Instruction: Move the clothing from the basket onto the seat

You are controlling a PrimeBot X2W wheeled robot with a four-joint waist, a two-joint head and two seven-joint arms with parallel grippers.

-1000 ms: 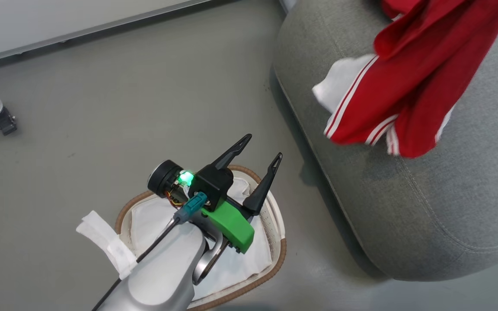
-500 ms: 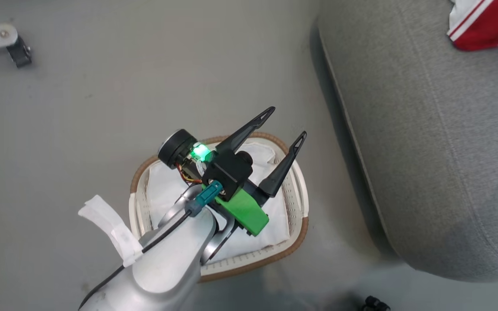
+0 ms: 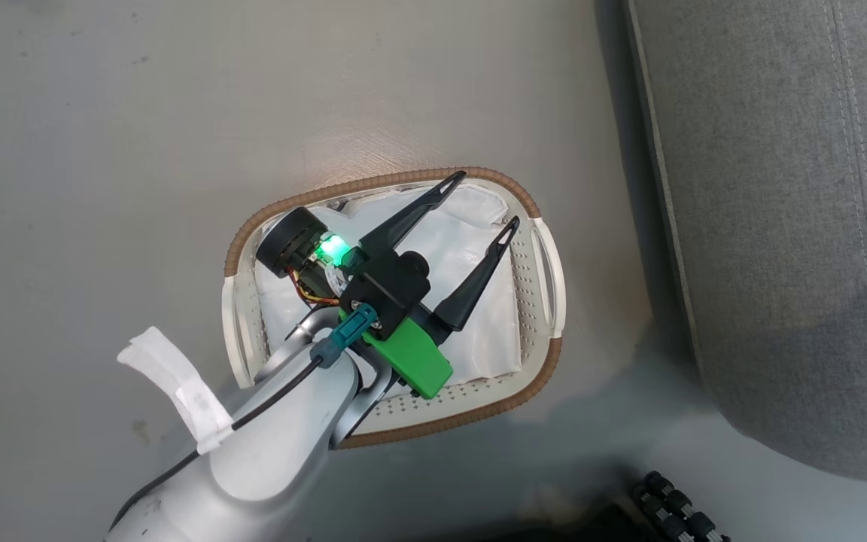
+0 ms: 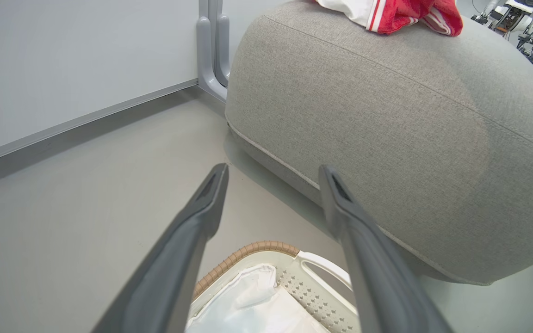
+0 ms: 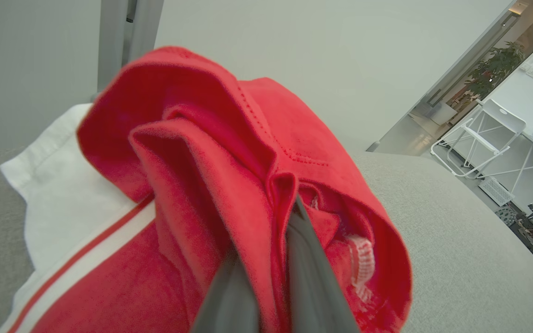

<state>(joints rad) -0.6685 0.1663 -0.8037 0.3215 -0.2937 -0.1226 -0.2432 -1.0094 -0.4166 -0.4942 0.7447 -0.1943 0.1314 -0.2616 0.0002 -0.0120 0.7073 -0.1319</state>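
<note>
The white basket [image 3: 373, 183] with its brown rim stands on the floor, holding the white liner [image 3: 490, 342]. My left gripper [image 3: 485, 200] hovers open over its far end with nothing between the fingers; the left wrist view shows the basket rim [image 4: 257, 247] just below the left gripper [image 4: 273, 170]. The grey seat [image 3: 780, 226] lies to the right. Red clothing [image 4: 396, 11] with white stripes rests on top of the seat [image 4: 410, 115]. In the right wrist view my right gripper [image 5: 271, 240] is shut on a fold of red clothing [image 5: 192, 185] above the seat [image 5: 456, 231].
Bare grey floor surrounds the basket. A grey post [image 4: 208, 46] and a wall baseboard stand behind the seat. A black ribbed part [image 3: 674, 504] sits at the head view's bottom right. A white folding chair [image 5: 488, 134] stands far off.
The head camera has tilted down and turned, so the red clothing and much of the seat slid out of its picture. My left gripper stays open over the basket.
</note>
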